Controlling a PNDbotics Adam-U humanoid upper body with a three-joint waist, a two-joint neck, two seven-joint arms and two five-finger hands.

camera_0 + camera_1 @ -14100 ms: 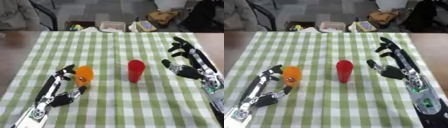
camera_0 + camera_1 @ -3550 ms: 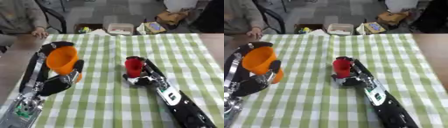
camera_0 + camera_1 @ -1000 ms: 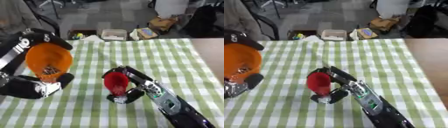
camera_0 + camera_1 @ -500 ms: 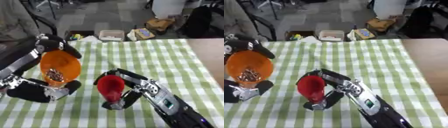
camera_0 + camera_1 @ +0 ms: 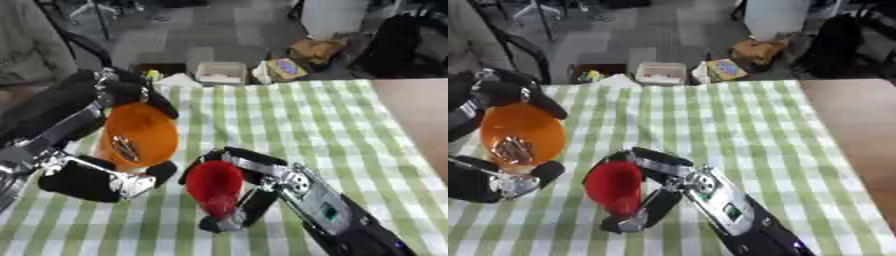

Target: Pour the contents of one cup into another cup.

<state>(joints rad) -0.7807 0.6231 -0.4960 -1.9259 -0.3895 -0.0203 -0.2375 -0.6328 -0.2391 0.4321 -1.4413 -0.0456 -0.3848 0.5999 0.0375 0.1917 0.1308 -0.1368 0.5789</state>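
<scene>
An orange cup (image 5: pixel 138 134) is held tipped on its side, its mouth facing me and turned toward the right. Small brownish contents (image 5: pixel 511 148) lie inside it. My left hand (image 5: pixel 94 179) is shut on this cup, fingers over its top and thumb beneath. A red cup (image 5: pixel 213 185) is lifted and tilted just right of the orange one, its open mouth showing. My right hand (image 5: pixel 259 183) is shut on the red cup, fingers curled round it from behind and below. The two cup rims are close together, a narrow gap apart.
A green and white checked cloth (image 5: pixel 297 120) covers the table. Bare brown tabletop (image 5: pixel 859 115) shows at the right. Beyond the far edge are a white box (image 5: pixel 220 72), a yellow packet (image 5: pixel 283 68), a chair and a seated person at the upper left.
Both cups have come closer to the camera and nearer each other. The orange cup has been lifted and stays tipped with its contents inside.
</scene>
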